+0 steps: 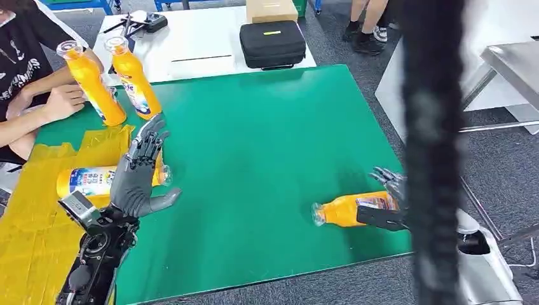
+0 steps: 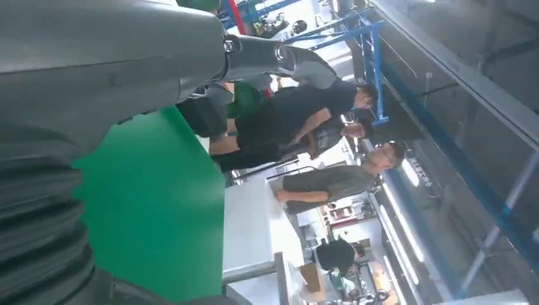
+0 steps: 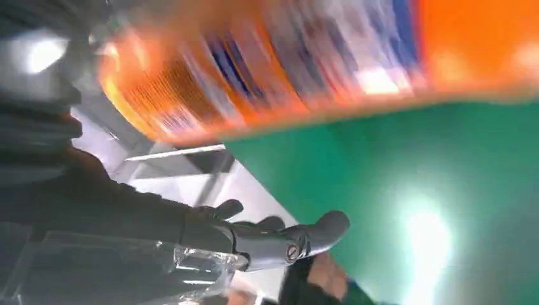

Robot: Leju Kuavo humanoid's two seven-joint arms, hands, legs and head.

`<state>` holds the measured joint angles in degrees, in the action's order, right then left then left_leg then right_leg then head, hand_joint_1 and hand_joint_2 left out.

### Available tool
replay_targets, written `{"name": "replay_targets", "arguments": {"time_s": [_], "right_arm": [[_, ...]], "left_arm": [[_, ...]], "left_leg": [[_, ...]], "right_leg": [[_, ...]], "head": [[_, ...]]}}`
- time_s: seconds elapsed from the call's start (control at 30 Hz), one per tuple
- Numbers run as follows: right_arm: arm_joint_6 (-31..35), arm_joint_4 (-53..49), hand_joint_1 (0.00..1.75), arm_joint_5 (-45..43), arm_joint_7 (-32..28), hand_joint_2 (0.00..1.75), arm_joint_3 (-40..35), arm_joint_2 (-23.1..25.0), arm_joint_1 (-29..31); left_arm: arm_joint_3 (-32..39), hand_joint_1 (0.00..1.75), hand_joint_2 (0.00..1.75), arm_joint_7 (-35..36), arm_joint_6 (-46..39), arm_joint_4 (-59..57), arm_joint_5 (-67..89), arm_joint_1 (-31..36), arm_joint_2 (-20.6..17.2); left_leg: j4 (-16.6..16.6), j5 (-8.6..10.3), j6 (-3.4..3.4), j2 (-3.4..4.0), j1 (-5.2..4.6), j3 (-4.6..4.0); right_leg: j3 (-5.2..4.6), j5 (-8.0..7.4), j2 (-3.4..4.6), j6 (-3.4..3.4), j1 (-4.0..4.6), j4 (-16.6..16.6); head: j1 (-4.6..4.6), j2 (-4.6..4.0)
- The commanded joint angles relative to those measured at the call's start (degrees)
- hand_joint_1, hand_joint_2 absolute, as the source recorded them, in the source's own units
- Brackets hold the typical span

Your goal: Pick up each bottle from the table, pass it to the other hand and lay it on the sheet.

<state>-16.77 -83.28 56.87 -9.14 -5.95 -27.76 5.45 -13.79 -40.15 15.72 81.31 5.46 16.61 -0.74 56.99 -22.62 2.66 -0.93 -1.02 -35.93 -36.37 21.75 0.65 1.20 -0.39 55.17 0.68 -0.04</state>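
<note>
An orange bottle point(image 1: 343, 211) lies on its side on the green mat point(image 1: 254, 127) near the front right, cap pointing left. My right hand point(image 1: 386, 202) straddles its base end, and in the right wrist view the thumb point(image 3: 299, 238) stands apart from the blurred bottle point(image 3: 305, 63). Another orange bottle point(image 1: 89, 181) lies on the yellow sheet point(image 1: 32, 216) at the left. My left hand point(image 1: 141, 173) hovers over its cap end with fingers spread, holding nothing. Two more orange bottles point(image 1: 92, 82) point(image 1: 133, 77) stand upright at the back left.
A person's hand point(image 1: 60, 101) and forearms rest at the table's left edge beside the standing bottles. A black case point(image 1: 272, 43) sits on the white table behind. A dark blurred vertical object point(image 1: 432, 152) hangs close to the head camera, hiding part of my right arm.
</note>
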Motion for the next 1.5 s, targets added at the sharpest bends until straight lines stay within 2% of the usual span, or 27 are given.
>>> {"name": "replay_targets", "arguments": {"time_s": [0.03, 0.2, 0.27, 0.3, 0.4, 0.43, 0.5, 0.57, 0.67, 0.8, 0.87, 1.1, 1.13, 1.17, 1.2, 1.23, 1.37, 1.5], "right_arm": [[-2.5, 7.6, 0.0, -1.9, -1.6, 1.75, 0.8, -0.3, -1.3], [-3.5, 8.9, 0.0, -2.4, -1.8, 1.75, 0.8, -0.2, -1.6], [-3.6, 9.3, 0.0, -2.4, -1.8, 1.75, 0.7, 0.0, -1.5], [-3.7, 9.8, 0.0, -2.4, -1.7, 1.75, 0.6, 0.2, -1.1], [-3.7, 10.2, 0.0, -2.2, -1.5, 1.75, 0.5, 0.4, -0.8], [-3.7, 10.2, 0.0, -2.2, -1.5, 1.75, 0.5, 0.4, -0.8], [-3.7, 10.2, 0.0, -2.2, -1.5, 1.75, 0.5, 0.4, -0.8], [-3.7, 10.2, 0.0, -2.2, -1.5, 1.75, 0.5, 0.4, -0.8], [-3.7, 10.2, 0.0, -2.2, -1.5, 1.75, 0.5, 0.4, -0.8], [-3.7, 10.2, 0.0, -2.2, -1.5, 1.75, 0.5, 0.4, -0.8], [-3.7, 11.9, 0.0, -1.6, -0.6, 1.75, 0.4, 0.9, 0.2], [0.3, 19.0, 0.0, 2.2, 1.4, 1.75, -1.0, 2.8, 3.5], [1.1, 19.3, 0.05, 2.6, 1.5, 1.75, -1.0, 3.1, 3.8], [2.7, 20.3, 1.06, 3.5, 1.9, 1.75, -1.1, 4.0, 4.5], [4.0, 21.3, 1.5, 4.3, 2.2, 1.75, -1.1, 4.9, 5.5], [5.6, 21.9, 1.75, 4.8, 2.3, 1.75, -1.0, 6.1, 6.4], [10.0, 20.9, 1.75, 5.1, 2.8, 1.75, 0.5, 9.6, 7.6], [13.3, 16.2, 1.75, 4.8, 2.4, 1.75, 2.0, 12.4, 5.9]], "left_arm": [[-1.8, 0.0, 1.75, 0.2, 0.5, -6.8, -0.2, 4.1, 1.2], [-1.6, 0.0, 1.75, 0.2, 0.6, -6.8, -0.4, 4.0, 1.3], [-1.4, 0.0, 1.75, 0.2, 0.7, -7.0, -0.6, 3.9, 1.2], [-1.3, 0.0, 1.75, 0.2, 0.7, -7.1, -0.7, 3.9, 1.3], [-1.3, 0.0, 1.75, 0.2, 0.8, -7.2, -0.8, 3.9, 1.3], [-1.3, 0.0, 1.75, 0.2, 0.8, -7.2, -0.8, 3.9, 1.3], [-1.3, 0.0, 1.75, 0.2, 0.8, -7.2, -0.8, 3.9, 1.3], [-1.3, 0.0, 1.75, 0.2, 0.8, -7.2, -0.8, 3.9, 1.3], [-1.3, 0.0, 1.75, 0.2, 0.8, -7.2, -0.8, 3.9, 1.3], [-1.3, 0.0, 1.75, 0.2, 0.8, -7.2, -0.8, 3.9, 1.3], [-1.3, 0.0, 1.75, 0.2, 0.9, -7.3, -0.9, 3.8, 1.5], [-0.8, 0.0, 1.75, 0.2, 0.7, -7.3, -1.2, 3.2, 2.0], [-0.6, 0.0, 1.75, 0.2, 0.7, -7.2, -1.2, 3.2, 2.0], [-0.4, 0.0, 1.75, 0.2, 0.6, -6.9, -1.1, 2.9, 2.1], [-0.2, 0.0, 1.75, 0.2, 0.7, -6.8, -1.0, 2.8, 2.2], [0.1, 0.0, 1.75, 0.2, 0.7, -6.6, -0.9, 2.6, 2.3], [0.7, 0.0, 1.75, 0.2, 0.4, -5.9, -0.3, 1.7, 2.4], [0.7, 0.0, 1.75, 0.2, 0.1, -4.2, 0.3, 0.4, 2.2]], "left_leg": [[0.0, -0.21, -0.31, -0.16, 0.11, 0.47], [0.0, -0.09, -0.15, -0.02, 0.09, 0.23], [0.0, -0.23, -0.26, -0.06, 0.1, 0.5], [0.0, -0.06, -0.12, -0.02, 0.08, 0.18], [0.0, -0.11, -0.12, 0.03, 0.07, 0.21], [0.0, -0.32, -0.29, 0.08, 0.12, 0.57], [0.0, -0.1, -0.1, 0.01, 0.07, 0.16], [0.0, -0.28, -0.26, 0.03, 0.12, 0.47], [0.0, -0.1, -0.1, 0.0, 0.06, 0.17], [0.0, -0.18, -0.17, 0.01, 0.09, 0.34], [0.0, -0.07, -0.06, 0.01, 0.05, 0.12], [0.0, -0.15, -0.16, 0.04, 0.11, 0.34], [0.0, -0.22, -0.22, 0.07, 0.12, 0.47], [0.0, -0.1, -0.08, 0.07, 0.08, 0.21], [-0.1, -0.17, -0.16, 0.14, 0.12, 0.39], [-0.1, -0.16, -0.15, 0.18, 0.12, 0.37], [-0.1, -0.09, -0.1, 0.19, 0.06, 0.29], [-0.1, -0.17, -0.17, 0.26, 0.09, 0.39]], "right_leg": [[0.58, 0.26, -0.33, -0.04, 0.12, 0.0], [0.3, 0.07, -0.12, 0.02, 0.09, -0.1], [0.58, 0.22, -0.22, 0.02, 0.1, -0.1], [0.25, 0.05, -0.1, 0.04, 0.08, -0.1], [0.27, 0.07, -0.06, 0.05, 0.07, -0.1], [0.64, 0.26, -0.1, 0.03, 0.12, 0.0], [0.23, 0.05, -0.07, 0.05, 0.07, -0.1], [0.56, 0.23, -0.13, 0.03, 0.12, 0.0], [0.24, 0.06, -0.07, 0.05, 0.06, -0.1], [0.42, 0.14, -0.11, 0.04, 0.09, -0.1], [0.18, 0.03, -0.05, 0.06, 0.05, -0.1], [0.43, 0.09, -0.07, 0.04, 0.11, -0.1], [0.56, 0.16, -0.08, 0.04, 0.12, -0.1], [0.29, 0.03, 0.01, 0.05, 0.09, -0.1], [0.47, 0.08, 0.03, 0.04, 0.12, -0.1], [0.45, 0.04, 0.08, 0.04, 0.12, -0.2], [0.33, -0.01, 0.1, 0.05, 0.05, -0.1], [0.4, 0.06, 0.14, 0.02, 0.08, -0.1]], "head": [[0.0, 0.0], [-0.02, 0.0], [-0.04, 0.0], [0.0, 0.0], [0.0, 0.0], [-0.02, 0.0], [-0.02, 0.0], [0.0, 0.0], [0.0, 0.0], [0.0, 0.0], [-0.02, 0.0], [0.0, 0.0], [-0.02, 0.0], [-0.02, 0.0], [-0.02, 0.0], [0.0, 0.0], [0.04, 0.0], [-0.02, 0.0]]}}
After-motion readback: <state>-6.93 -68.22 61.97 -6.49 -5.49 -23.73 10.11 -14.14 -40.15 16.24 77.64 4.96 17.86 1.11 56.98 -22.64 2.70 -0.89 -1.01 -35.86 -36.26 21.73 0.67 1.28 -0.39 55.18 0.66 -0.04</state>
